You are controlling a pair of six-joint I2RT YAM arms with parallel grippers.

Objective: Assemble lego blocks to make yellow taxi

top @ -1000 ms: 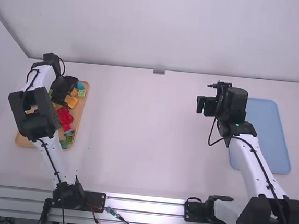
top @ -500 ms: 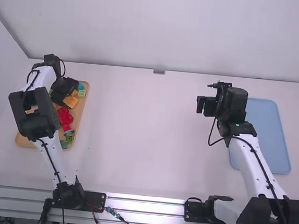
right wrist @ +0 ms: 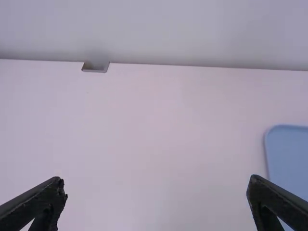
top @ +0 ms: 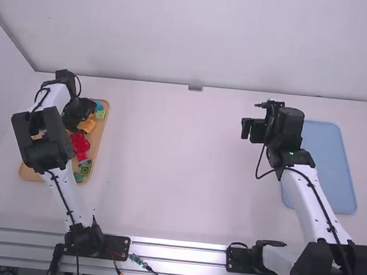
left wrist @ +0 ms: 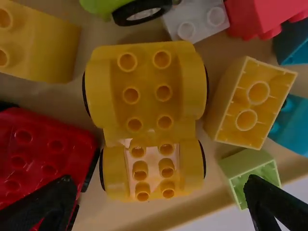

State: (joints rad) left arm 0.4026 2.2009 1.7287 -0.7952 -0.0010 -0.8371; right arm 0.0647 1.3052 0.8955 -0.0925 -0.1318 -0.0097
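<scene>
Over the wooden tray [top: 104, 114] at the table's left is my left gripper [top: 76, 127]. In the left wrist view that gripper [left wrist: 161, 199] is open above a yellow wheeled car base [left wrist: 148, 118], with nothing held. A yellow brick [left wrist: 38, 43] lies on one side of the base, and an upturned yellow brick [left wrist: 250, 102] on the other. My right gripper [top: 245, 129] is held above the table toward the right; in the right wrist view the gripper [right wrist: 158, 199] stands open with nothing between its fingers.
Around the car base lie a red wheeled piece [left wrist: 41, 159], a grey brick [left wrist: 197, 19], a light green brick [left wrist: 250, 173], a red brick [left wrist: 264, 17] and a blue brick [left wrist: 294, 125]. A blue tray [top: 329, 166] sits on the right, beside the right arm.
The left arm's wrist has shifted very slightly down and right in the high view, over the wooden tray. My right arm has kept still.
</scene>
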